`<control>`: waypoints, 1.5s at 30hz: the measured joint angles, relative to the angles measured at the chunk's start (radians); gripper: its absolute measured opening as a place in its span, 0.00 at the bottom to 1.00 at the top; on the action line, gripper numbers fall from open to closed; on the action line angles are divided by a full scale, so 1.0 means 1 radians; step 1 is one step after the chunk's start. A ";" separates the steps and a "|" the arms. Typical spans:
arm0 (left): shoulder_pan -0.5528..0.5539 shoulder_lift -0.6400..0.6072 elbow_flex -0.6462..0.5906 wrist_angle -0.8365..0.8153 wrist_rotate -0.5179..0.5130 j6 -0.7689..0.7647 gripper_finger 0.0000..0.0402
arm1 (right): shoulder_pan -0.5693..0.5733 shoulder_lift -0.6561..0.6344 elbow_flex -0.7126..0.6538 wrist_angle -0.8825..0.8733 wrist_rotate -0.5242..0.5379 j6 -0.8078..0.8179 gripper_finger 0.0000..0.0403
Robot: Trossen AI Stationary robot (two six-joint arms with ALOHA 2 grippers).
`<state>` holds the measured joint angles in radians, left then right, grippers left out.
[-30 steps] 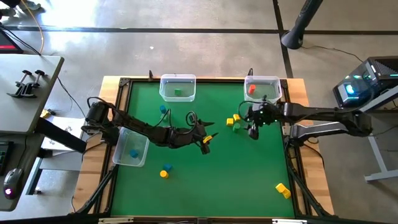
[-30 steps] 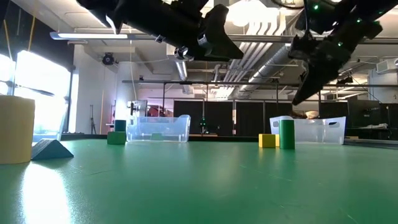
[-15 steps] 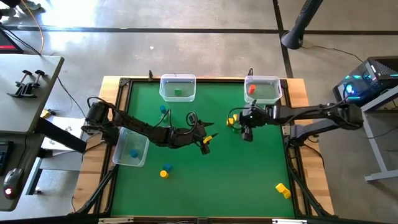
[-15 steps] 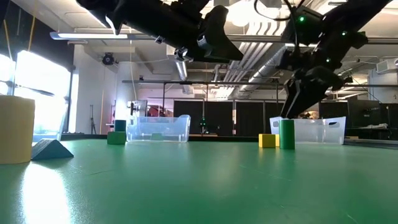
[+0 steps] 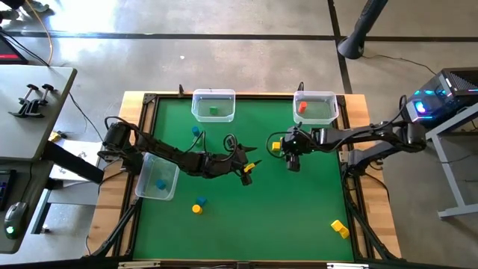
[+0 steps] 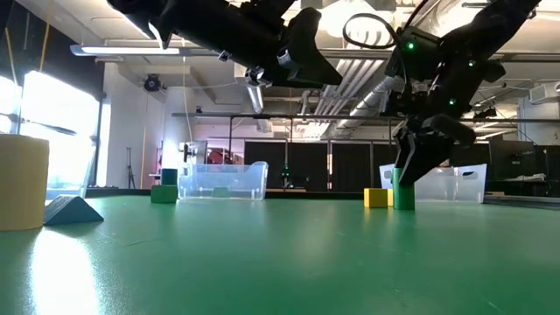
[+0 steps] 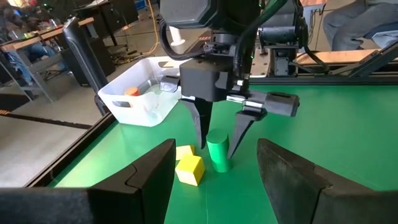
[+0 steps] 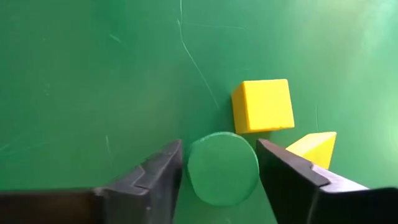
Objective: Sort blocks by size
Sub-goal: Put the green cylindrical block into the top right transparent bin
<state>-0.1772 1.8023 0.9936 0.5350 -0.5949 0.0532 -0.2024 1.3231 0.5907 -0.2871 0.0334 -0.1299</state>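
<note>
A green cylinder [image 8: 222,167] stands upright on its flat end on the green mat, right of centre toward the far side. It also shows in the low view [image 6: 403,189]. A yellow cube [image 8: 262,104] and a yellow wedge [image 8: 314,148] lie right beside it. My right gripper [image 5: 291,158] is open and points down over the cylinder, with one finger on either side of it [image 7: 202,124]. I cannot tell whether they touch it. My left gripper [image 5: 249,166] hangs open and empty above the middle of the mat.
Clear bins stand at the far edge: one [image 5: 213,104] holds a green block, one [image 5: 314,107] a red block. A third bin [image 5: 158,179] at the left holds a blue block. Loose blocks lie at the far left [image 5: 196,131], near left [image 5: 199,206] and near right [image 5: 340,228].
My right gripper has moved toward the table's left edge and come down, so that its open fingers now stand around the green cylinder instead of above and to its right. The cylinder and the yellow blocks have stayed in place.
</note>
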 joint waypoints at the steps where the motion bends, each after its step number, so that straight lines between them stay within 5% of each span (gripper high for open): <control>1: 0.000 0.000 0.000 0.000 0.000 0.000 0.52 | 0.000 0.001 0.000 0.006 0.000 0.008 0.45; 5: 0.000 0.000 0.000 -0.004 0.000 0.000 0.52 | 0.000 0.003 0.000 0.021 -0.002 0.044 0.32; 11: 0.000 0.000 0.000 -0.016 0.000 -0.016 0.52 | 0.002 0.002 0.000 0.065 0.052 0.101 0.32; 23: -0.001 0.000 0.000 -0.018 0.005 -0.018 0.52 | -0.066 -0.191 0.000 0.142 0.491 0.123 0.32; 29: -0.001 0.000 0.000 -0.013 0.009 -0.018 0.52 | -0.324 -0.243 0.036 0.047 0.379 0.145 0.32; 36: -0.001 0.000 0.000 -0.012 0.009 -0.017 0.52 | -0.659 -0.162 0.154 -0.115 0.176 0.156 0.33; 45: 0.000 0.000 0.000 -0.013 0.008 -0.017 0.52 | -0.809 -0.001 0.207 -0.182 0.040 0.151 0.34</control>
<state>-0.1776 1.8027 0.9936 0.5220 -0.5865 0.0364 -1.0110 1.3220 0.7979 -0.4690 0.0732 0.0209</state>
